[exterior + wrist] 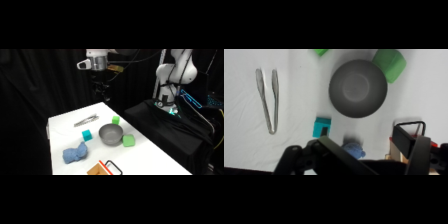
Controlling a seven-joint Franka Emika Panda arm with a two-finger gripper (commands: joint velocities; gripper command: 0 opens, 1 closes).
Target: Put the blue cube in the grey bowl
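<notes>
The small teal blue cube [87,134] [322,126] rests on the white table [145,157], just left of the grey bowl [110,134] [358,88]. The round metallic bowl has a dark inside with nothing in it. My gripper [102,91] [374,156] hangs high above the table's far end, well clear of both. In the wrist view its fingers [335,151] stand apart, open, with nothing between them. The cube shows just above the left finger.
Metal tongs [86,120] [267,100] lie behind the cube. Two light green cubes [116,120] [128,140] [390,64] flank the bowl. A pale-blue cloth [75,153] [354,149] lies near the front left. An orange box with a black handle [106,168] [407,134] sits at the front edge.
</notes>
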